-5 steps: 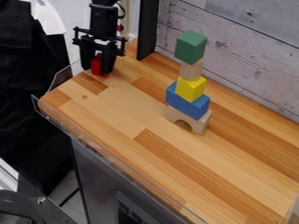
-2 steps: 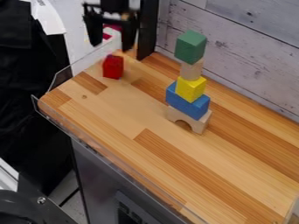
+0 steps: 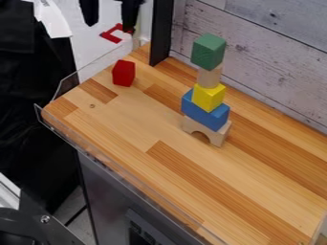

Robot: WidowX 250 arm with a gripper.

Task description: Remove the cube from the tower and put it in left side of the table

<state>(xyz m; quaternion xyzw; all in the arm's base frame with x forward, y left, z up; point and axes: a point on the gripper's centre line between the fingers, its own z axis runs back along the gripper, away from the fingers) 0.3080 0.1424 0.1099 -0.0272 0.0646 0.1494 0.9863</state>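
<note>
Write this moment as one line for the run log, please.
gripper: open, view's top left | red block: on table, left side | tower: standing, green block on top

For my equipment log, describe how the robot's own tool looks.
The black two-finger tool has a matching pair of plain, dark fingers: long, fairly slim bars that narrow toward blunt tips. I can make out no coloured markings or cables on them.
</note>
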